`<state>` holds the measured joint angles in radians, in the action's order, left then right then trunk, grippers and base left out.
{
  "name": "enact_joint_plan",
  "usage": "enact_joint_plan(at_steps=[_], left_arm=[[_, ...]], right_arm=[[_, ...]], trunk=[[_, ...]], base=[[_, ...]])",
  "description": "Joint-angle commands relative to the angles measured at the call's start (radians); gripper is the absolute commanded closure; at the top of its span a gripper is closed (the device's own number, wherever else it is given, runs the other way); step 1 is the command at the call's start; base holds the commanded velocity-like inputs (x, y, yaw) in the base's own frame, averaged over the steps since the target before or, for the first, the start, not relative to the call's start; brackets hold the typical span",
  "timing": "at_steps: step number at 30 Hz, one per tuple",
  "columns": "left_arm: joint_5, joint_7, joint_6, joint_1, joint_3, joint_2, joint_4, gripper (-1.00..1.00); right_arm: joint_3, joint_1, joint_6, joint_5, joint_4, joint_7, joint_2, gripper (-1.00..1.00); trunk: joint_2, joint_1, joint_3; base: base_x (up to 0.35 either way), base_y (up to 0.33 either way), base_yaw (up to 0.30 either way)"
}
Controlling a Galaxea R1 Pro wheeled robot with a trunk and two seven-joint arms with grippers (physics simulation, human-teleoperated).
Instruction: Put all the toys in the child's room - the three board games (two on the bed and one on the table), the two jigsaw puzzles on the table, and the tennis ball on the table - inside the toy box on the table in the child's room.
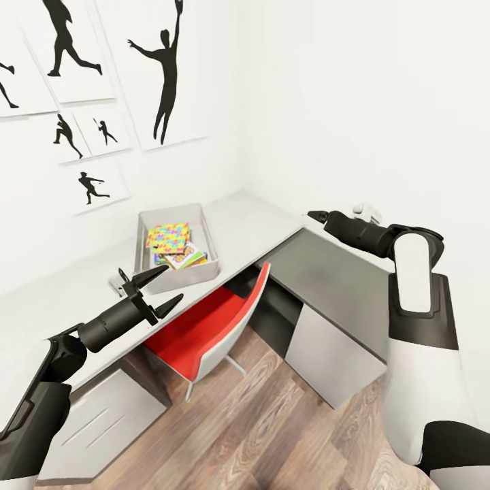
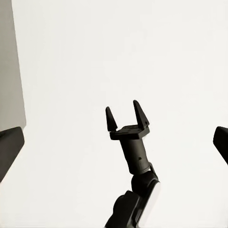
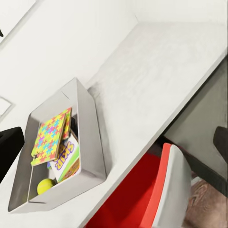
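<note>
The toy box stands on the pale table against the wall. In it lie a jigsaw puzzle and a board game. The right wrist view looks down into the toy box: the jigsaw puzzle leans over a board game, with the tennis ball in a corner. My left gripper hangs open and empty just in front of the box. My right gripper is held over the lower grey desk section; the left wrist view shows the right gripper open and empty.
A red chair is tucked under the table below the box. White drawers sit under the dark grey section. Silhouette posters hang on the wall. Wooden floor lies in front.
</note>
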<state>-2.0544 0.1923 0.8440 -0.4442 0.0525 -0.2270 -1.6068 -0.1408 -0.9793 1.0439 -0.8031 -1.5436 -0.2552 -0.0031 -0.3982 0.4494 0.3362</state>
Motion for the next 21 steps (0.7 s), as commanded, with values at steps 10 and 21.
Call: enact_joint_plan(at_steps=[10, 21], left_arm=[[-0.010, 0.009, 0.004, -0.001, 0.001, 0.000, -0.001, -1.00], [-0.010, 0.009, 0.004, -0.001, 0.001, 0.000, -0.001, -1.00]], right_arm=[[-0.001, 0.003, 0.003, -0.011, 0.003, -0.009, 0.000, -1.00], [-0.001, 0.020, 0.003, -0.013, 0.019, -0.007, -0.035, -1.00]], trunk=[[-0.002, 0.001, -0.012], [-0.002, 0.001, -0.027]], base=[[0.000, 0.000, -0.213], [0.000, 0.000, -0.213]])
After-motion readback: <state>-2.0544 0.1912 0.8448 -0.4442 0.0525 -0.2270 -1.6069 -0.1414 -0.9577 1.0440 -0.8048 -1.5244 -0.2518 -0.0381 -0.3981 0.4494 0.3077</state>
